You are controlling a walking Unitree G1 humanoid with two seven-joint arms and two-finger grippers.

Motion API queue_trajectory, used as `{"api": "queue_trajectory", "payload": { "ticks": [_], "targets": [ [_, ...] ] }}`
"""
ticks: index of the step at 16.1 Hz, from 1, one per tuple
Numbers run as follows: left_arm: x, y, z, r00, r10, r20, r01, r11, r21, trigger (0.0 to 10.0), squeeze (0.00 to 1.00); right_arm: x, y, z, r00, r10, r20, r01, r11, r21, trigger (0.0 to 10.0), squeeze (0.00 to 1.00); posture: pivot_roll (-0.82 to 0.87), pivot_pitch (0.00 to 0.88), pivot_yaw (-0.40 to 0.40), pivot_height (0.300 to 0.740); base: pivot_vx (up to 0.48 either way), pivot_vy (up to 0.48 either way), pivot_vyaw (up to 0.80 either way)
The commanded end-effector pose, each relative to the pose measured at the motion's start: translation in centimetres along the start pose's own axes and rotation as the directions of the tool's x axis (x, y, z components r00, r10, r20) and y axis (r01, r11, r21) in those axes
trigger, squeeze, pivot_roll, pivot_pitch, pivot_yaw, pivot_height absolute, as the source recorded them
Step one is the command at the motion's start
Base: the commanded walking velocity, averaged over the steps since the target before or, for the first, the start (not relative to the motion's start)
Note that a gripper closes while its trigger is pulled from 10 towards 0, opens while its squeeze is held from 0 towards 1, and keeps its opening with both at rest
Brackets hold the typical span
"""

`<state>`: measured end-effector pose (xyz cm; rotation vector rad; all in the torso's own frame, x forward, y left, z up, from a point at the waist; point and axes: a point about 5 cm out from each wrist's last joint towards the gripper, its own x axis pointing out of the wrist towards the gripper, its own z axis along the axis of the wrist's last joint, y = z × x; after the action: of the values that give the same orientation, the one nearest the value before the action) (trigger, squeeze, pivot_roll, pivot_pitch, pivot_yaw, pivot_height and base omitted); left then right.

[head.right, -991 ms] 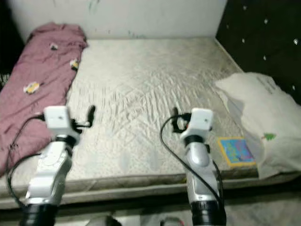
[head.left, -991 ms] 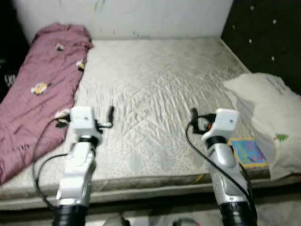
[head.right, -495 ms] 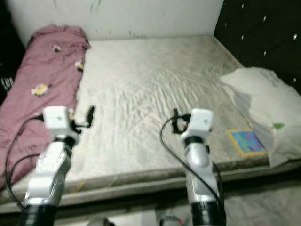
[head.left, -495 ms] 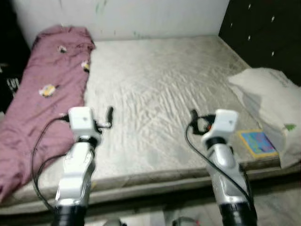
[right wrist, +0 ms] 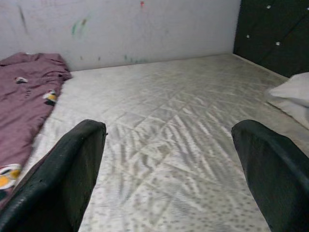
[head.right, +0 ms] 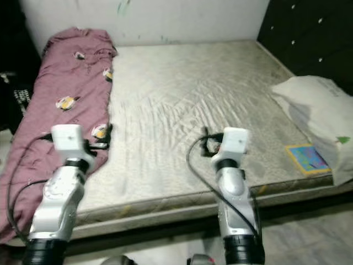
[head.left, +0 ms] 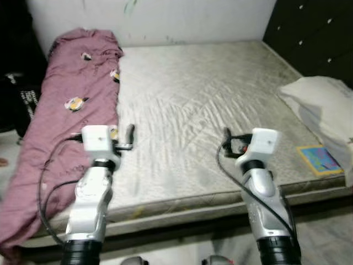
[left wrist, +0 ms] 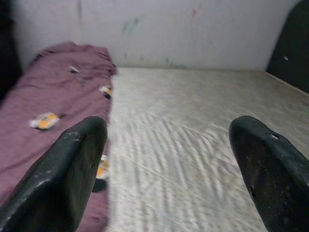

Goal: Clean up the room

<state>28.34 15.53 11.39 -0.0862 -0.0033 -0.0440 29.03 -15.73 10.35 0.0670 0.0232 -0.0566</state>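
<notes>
A bare mattress lies ahead, its near edge just past both arms. A mauve blanket runs along its left side, a pillow and a book lie at its right edge. The left hand and right hand hover spread wide, holding nothing.
</notes>
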Motion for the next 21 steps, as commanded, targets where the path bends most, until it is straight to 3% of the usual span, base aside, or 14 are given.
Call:
{"api": "queue_trajectory", "payload": {
  "ticks": [1, 21],
  "targets": [
    [0.14, -0.81, 0.08, 1.0, -0.023, -0.001, 0.023, 1.0, -0.016, 10.0, 0.0, -0.01, -0.97, 0.32, 1.0, -0.025, 0.011, 0.026, 1.0, -0.014, 10.0, 0.0, -0.1, 0.0, 0.02, 0.74, 0.0, 0.476, 0.0],
    [0.24, -0.54, 0.24, 1.0, 0.0, 0.01, 0.0, 1.0, -0.001, 10.0, 0.0, 0.18, -0.79, 0.46, 1.0, -0.017, 0.015, 0.018, 0.999, -0.036, 10.0, 0.0, -0.1, 0.0, 0.021, 0.74, 0.0, 0.448, 0.0]
  ]
}}
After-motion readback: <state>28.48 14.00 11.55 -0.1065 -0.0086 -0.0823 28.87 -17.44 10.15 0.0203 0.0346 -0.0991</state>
